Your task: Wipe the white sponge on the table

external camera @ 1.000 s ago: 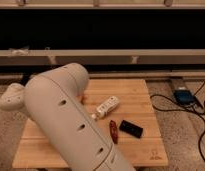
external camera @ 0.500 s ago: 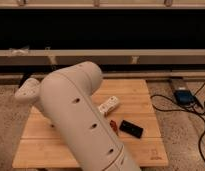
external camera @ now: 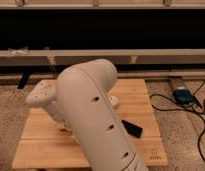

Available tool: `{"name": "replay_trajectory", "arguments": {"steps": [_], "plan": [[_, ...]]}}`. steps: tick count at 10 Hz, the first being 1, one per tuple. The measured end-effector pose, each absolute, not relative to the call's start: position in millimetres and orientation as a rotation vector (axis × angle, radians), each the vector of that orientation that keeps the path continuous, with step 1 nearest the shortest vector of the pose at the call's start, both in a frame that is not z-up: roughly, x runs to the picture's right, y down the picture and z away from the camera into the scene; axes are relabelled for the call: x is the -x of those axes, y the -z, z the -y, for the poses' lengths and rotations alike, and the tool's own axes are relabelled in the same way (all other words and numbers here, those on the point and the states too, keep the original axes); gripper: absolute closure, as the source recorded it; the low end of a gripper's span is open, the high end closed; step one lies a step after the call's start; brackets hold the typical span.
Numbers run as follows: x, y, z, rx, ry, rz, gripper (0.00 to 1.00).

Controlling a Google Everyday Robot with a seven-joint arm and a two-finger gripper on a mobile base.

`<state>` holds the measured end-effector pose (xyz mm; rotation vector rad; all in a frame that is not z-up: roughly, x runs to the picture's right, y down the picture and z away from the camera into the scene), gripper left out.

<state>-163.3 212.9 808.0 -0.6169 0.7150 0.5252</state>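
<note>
The table (external camera: 146, 150) has a light wooden plank top and stands on a speckled floor. My big white arm (external camera: 96, 110) reaches across its middle and hides much of the top. The arm's end (external camera: 42, 94) bends down at the table's left. My gripper (external camera: 65, 127) hangs low over the left part of the table, mostly behind the arm. The white sponge is hidden from view.
The tip of a white bottle (external camera: 113, 101) shows just right of the arm. A flat black object (external camera: 132, 128) lies on the table's right half. A blue device (external camera: 182, 95) with black cables lies on the floor at the right. A dark wall with rails runs behind.
The arm has swung further right across the table. It now covers the red item and most of the white bottle. Its end has moved right over the table's left part.
</note>
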Motion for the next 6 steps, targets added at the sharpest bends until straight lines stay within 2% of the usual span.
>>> {"name": "replay_trajectory", "arguments": {"steps": [3, 6], "plan": [[163.0, -792.5, -239.7, 0.640, -0.431, -0.708, 1.00], [173.9, -767.7, -248.4, 0.660, -0.360, -0.644, 1.00]]}}
